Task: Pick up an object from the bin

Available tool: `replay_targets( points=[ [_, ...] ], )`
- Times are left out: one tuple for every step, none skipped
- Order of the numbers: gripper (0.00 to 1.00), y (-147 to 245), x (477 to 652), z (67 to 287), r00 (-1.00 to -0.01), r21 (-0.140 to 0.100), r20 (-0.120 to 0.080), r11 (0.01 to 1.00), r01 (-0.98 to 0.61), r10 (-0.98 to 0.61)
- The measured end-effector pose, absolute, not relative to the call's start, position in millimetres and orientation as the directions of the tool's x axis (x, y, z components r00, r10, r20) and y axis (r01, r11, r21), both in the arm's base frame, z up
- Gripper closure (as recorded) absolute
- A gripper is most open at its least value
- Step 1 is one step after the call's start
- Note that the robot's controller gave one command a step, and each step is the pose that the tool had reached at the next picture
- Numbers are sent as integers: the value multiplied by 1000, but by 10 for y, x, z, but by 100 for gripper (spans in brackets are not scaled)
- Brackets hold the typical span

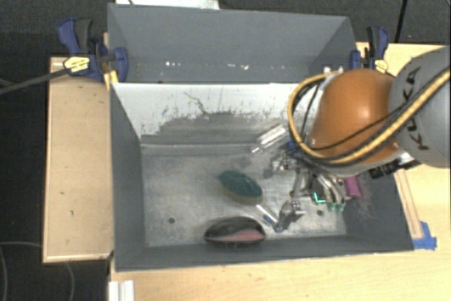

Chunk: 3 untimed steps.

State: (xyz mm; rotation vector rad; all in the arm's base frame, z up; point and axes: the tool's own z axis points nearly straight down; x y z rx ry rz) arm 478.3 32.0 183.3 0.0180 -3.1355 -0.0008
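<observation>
Gripper is hanging low at the front of the bin — just beside a dark oval thing, with a green lump lying nearby; open or closed, I cannot tell.

A teal oval lump lies apart, untouched.

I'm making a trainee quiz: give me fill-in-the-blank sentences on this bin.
The arm's round cover is ___.
The tool hangs to the view's ___ of the teal oval object.
The dark oval object lies toward the view's ___ edge from the teal one.
Missing: orange; right; bottom.
</observation>
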Motion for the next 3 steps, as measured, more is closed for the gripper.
replay_targets(
  points=[
    [0, 675, 5113, 708, -992, 0, -11, 992, -127, -127],
    [100, 671, 5123, 750, -992, 0, -14, 992, -123, -123],
    [100, 615, 4992, 2663, -789, -4, -7, 789, -614, -614]
  ],
)
